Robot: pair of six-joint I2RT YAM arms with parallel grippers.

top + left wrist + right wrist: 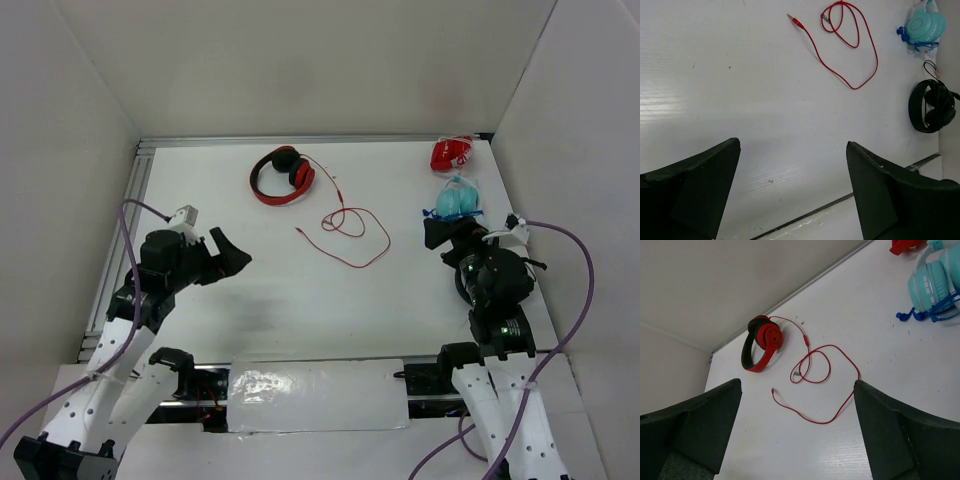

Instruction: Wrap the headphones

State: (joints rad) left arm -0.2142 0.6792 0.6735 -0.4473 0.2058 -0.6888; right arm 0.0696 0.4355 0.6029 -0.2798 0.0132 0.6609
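Left gripper, right gripper both gaping, holding nothing. Headphones lying flat, cable sprawling loose: pinching plug end first looking wisest.

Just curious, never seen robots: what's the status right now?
Left claw, right claw open, empty. Red headphones near back wall, cable sprawled loose. Teal item close by right claw.

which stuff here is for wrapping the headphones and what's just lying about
For the job:
- red headphones
- their red cable, lying loose on the table

Just lying about:
- small red packet, far right corner
- teal headphones, just nearer than the red packet
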